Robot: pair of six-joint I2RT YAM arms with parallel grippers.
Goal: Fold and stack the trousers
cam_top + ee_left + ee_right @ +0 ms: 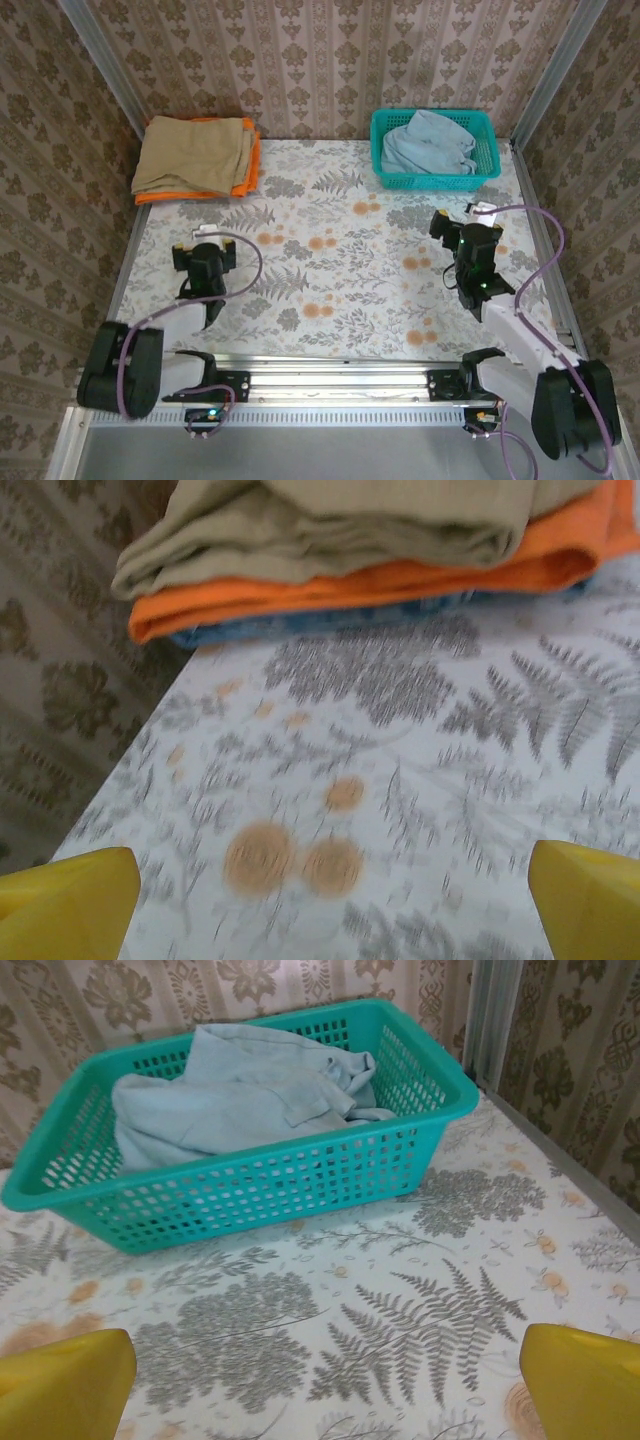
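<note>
The table (340,270) wears a pale cloth printed with grey ferns and orange blooms. At the upper left of the top view the trousers (195,155) lie folded into a soft, matte tan slab. Its long axis runs left to right, slightly tilted, and its rounded folded edges face the arms. It rests on an orange garment (250,172), which has a blue layer (330,622) beneath it. At the upper right, a teal perforated plastic basket (487,176) holds a crumpled pale blue garment (428,142). The left gripper (320,910) and right gripper (320,1385) each hover above the cloth, yellow fingertips spread wide, holding nothing.
</note>
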